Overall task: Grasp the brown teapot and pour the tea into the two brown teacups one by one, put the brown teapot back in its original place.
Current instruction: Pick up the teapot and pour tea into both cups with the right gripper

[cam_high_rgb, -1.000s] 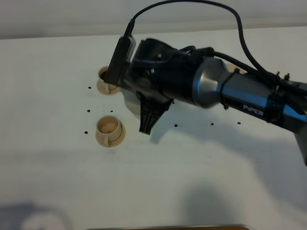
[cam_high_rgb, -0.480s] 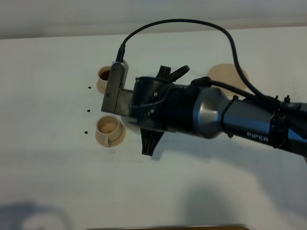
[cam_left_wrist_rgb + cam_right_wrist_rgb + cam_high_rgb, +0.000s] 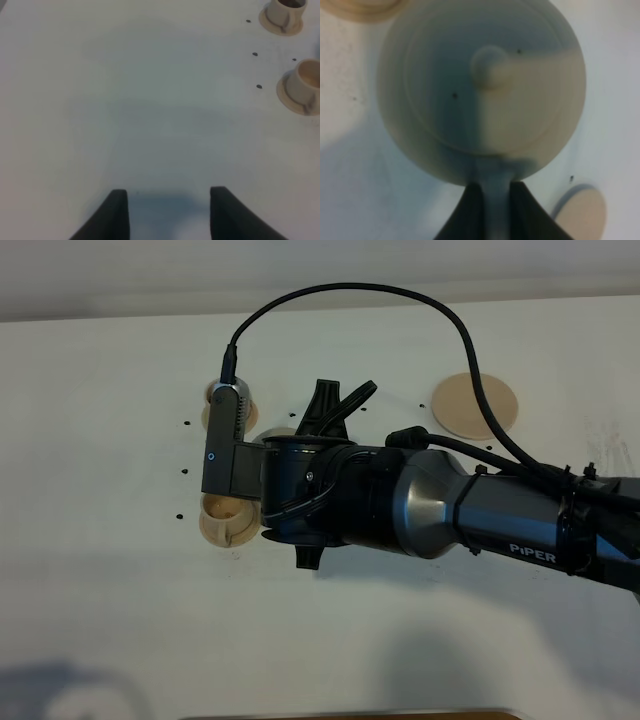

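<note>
My right fingers [image 3: 465, 220] pinch only the thin handle [image 3: 495, 192] of the brown teapot [image 3: 480, 90], so I fear tilting swings it and splashes tea past the teacup [image 3: 223, 524] nearer the front edge; left fingers [image 3: 117, 215] gape empty.

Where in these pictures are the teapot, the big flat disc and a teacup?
brown teapot [image 3: 481, 100]: right wrist view, on its lid below the knob.
coaster disc [image 3: 455, 405]: exterior high view, on its bare top.
teacup [image 3: 301, 88]: left wrist view, on its side wall.
</note>
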